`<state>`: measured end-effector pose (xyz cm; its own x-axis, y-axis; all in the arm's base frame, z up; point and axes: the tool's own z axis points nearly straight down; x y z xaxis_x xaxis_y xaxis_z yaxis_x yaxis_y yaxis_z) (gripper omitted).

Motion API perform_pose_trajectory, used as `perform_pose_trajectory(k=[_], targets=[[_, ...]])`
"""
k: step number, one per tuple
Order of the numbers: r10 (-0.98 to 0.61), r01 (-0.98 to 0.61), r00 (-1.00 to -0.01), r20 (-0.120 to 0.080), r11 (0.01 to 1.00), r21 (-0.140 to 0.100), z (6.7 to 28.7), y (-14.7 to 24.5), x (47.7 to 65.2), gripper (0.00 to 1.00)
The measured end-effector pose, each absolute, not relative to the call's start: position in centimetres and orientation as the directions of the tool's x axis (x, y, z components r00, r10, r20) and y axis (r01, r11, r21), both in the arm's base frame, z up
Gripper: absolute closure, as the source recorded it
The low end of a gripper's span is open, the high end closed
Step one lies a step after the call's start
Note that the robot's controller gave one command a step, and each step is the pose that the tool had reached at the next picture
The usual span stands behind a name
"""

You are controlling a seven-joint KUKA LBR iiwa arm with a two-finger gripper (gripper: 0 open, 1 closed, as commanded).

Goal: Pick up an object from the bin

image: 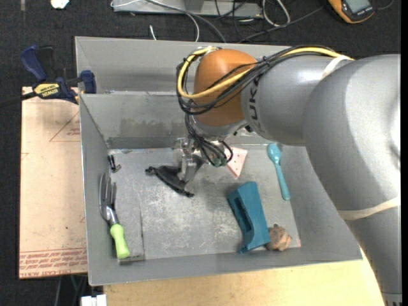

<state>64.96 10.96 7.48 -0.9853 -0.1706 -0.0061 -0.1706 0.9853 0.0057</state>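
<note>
Black angular piece is my gripper's own fingers, up-left of the teal block, bare floor opening between them, back wall near. My gripper is hovering there; open or closed, I cannot tell.

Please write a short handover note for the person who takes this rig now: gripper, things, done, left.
Gripper: low in the bin, near the middle; hold unclear.
Elsewhere: teal block front right, teal spoon at right, green-handled tool at left.
Done: nothing looks lifted.
Left: grasp one thing and lift it out.
</note>
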Motion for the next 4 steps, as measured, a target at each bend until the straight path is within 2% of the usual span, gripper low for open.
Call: perform_pose_trajectory(k=[1,2,4], targets=[[-0.170,-0.170,-0.985,-0.006,0.985,0.006,7.5,11.0,65.0,1.00],[-0.170,-0.170,-0.985,0.000,0.985,0.007,10.4,11.0,64.7,1.00],[-0.168,-0.168,-0.986,-0.005,0.986,0.007,15.8,11.0,64.9,1.00]])
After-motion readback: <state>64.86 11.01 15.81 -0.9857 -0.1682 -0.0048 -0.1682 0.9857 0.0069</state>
